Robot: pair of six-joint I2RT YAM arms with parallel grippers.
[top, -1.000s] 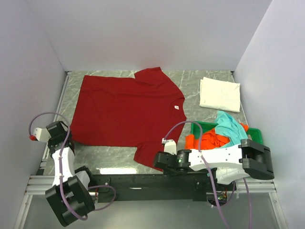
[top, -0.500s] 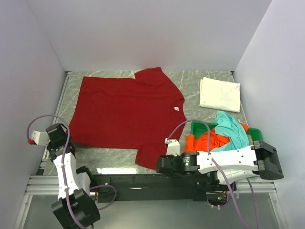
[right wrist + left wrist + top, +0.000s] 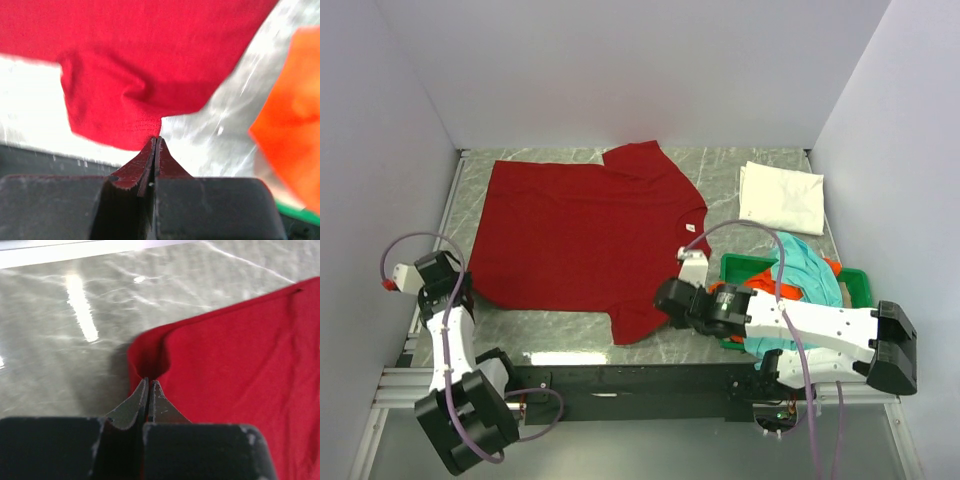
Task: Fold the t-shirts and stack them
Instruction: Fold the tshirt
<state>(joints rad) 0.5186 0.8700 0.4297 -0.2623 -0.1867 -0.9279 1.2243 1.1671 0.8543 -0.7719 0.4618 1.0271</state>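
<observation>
You had the red shirt (image 3: pixel 582 228) flat on the table (image 3: pixel 720 180), with the left gripper (image 3: pixel 148 386) pinched tight on its near hem corner and the right gripper (image 3: pixel 156 141) clamped on the near sleeve. The first fold looked to be in hand. Next you needed to lift both edges evenly.

The dark red t-shirt (image 3: pixel 580 225) is soft, matt, fine-knit cloth. The white t-shirt (image 3: pixel 780 197), teal t-shirt (image 3: pixel 810 265) and orange t-shirt (image 3: pixel 295 110) look like the same matt fabric. The tray (image 3: pixel 748 263) is smooth green plastic. The grey marbled tabletop (image 3: pixel 75 315) is glossy and reflects bright streaks of light. The left gripper (image 3: pixel 148 385) has matt black fingers (image 3: pixel 131 407) with pale scuffs.
</observation>
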